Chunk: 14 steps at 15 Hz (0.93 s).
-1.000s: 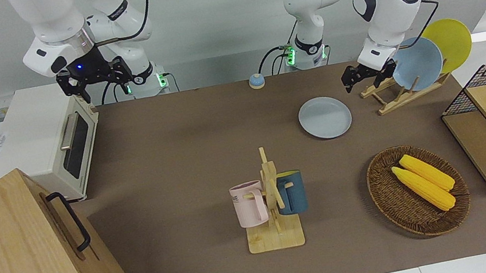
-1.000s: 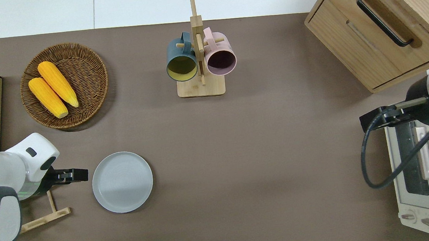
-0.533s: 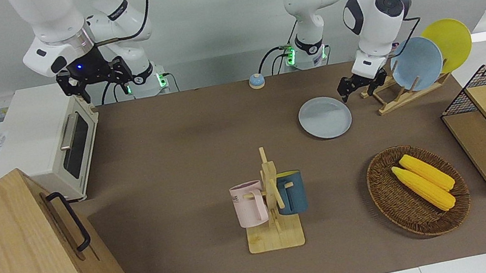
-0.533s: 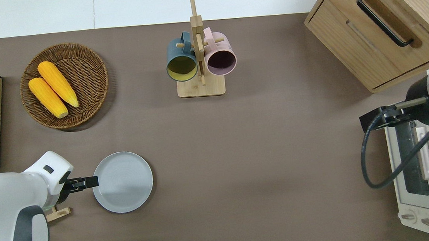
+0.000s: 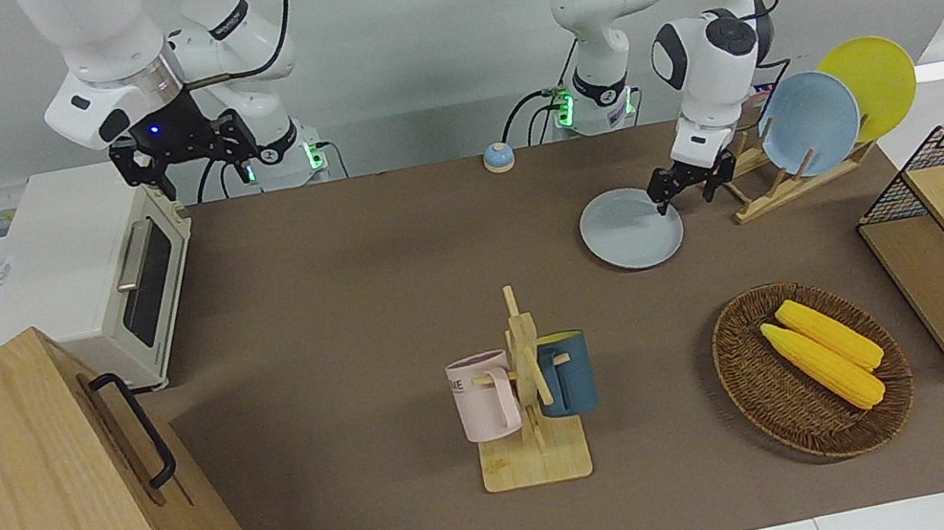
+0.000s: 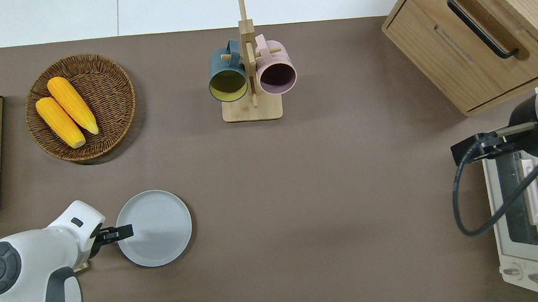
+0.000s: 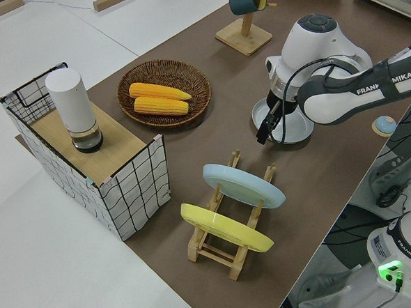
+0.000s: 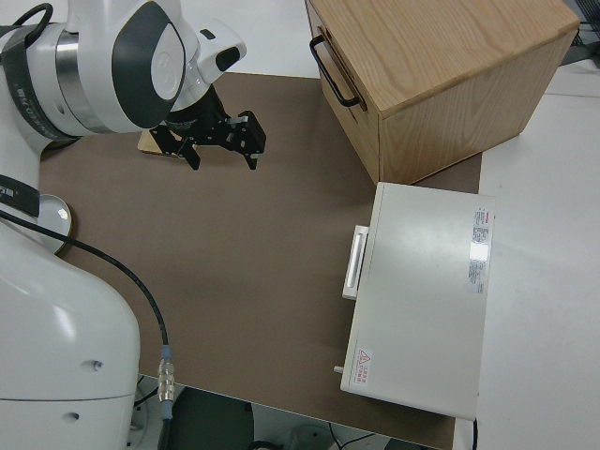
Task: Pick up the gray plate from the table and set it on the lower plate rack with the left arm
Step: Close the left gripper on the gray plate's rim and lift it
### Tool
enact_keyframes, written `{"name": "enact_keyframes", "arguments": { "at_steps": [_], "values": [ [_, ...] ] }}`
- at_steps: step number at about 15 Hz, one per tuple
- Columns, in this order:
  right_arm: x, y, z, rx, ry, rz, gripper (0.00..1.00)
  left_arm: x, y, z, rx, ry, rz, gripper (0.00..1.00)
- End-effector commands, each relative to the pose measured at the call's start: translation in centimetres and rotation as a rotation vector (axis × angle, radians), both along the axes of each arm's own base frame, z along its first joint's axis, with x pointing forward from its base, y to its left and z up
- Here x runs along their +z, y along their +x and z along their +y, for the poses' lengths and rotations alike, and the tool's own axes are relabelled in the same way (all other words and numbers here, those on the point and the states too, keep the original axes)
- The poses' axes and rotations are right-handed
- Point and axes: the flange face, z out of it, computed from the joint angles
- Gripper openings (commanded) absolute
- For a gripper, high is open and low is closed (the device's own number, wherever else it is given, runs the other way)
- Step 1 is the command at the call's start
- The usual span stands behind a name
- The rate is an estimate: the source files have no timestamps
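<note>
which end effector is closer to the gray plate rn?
Left. The left end effector is at the gray plate's rim, on the side toward the plate rack. The right arm is parked, its end effector at the toaster oven end.

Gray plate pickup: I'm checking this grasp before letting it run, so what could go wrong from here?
The gray plate lies flat on the table, and the left gripper reaches only its rim on the rack's side, so a shallow pinch could slip or push the plate sideways.

The lower plate rack already holds a sky-blue plate and a yellow plate; the gray plate may knock them when it is slotted in.

The right arm is parked.
</note>
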Motion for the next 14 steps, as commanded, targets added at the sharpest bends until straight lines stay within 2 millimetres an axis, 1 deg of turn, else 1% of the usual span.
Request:
{"name": "enact_keyframes", "arguments": {
  "at_steps": [1, 5, 6, 7, 8, 9, 11, 12, 14],
  "values": [
    [0.4, -0.2, -0.2, -0.015, -0.008, 0.000, 0.983, -1.9, -0.1, -0.4, 0.011, -0.012, -0.001, 0.99],
    [0.4, -0.2, -0.2, -0.015, -0.008, 0.000, 0.983, -2.7, -0.1, -0.8, 0.002, -0.016, 0.009, 0.99],
    [0.4, -0.2, -0.2, -0.015, -0.009, 0.000, 0.983, -2.9, -0.1, -1.2, -0.007, -0.016, 0.012, 0.98],
    [0.4, -0.2, -0.3, -0.016, -0.008, 0.000, 0.983, -2.9, -0.1, -1.2, -0.005, -0.017, 0.014, 0.94],
    [0.4, -0.2, -0.3, -0.016, -0.008, 0.000, 0.983, -3.1, -0.1, -1.2, -0.005, -0.018, 0.018, 0.86],
    [0.4, -0.2, -0.2, -0.015, -0.008, 0.000, 0.983, -3.1, -0.1, -1.2, -0.005, -0.018, 0.018, 0.66],
    [0.3, -0.2, -0.2, -0.015, -0.008, 0.002, 0.983, -3.1, -0.1, -1.2, -0.007, -0.018, 0.019, 0.29],
    [0.3, -0.2, -0.2, -0.015, -0.008, 0.002, 0.983, -3.2, -0.1, -1.2, -0.004, -0.018, 0.019, 0.18],
    [0.4, -0.2, -0.3, -0.016, -0.008, 0.000, 0.983, -3.5, -0.1, -1.3, 0.007, -0.020, 0.025, 0.04]
  ]
}}
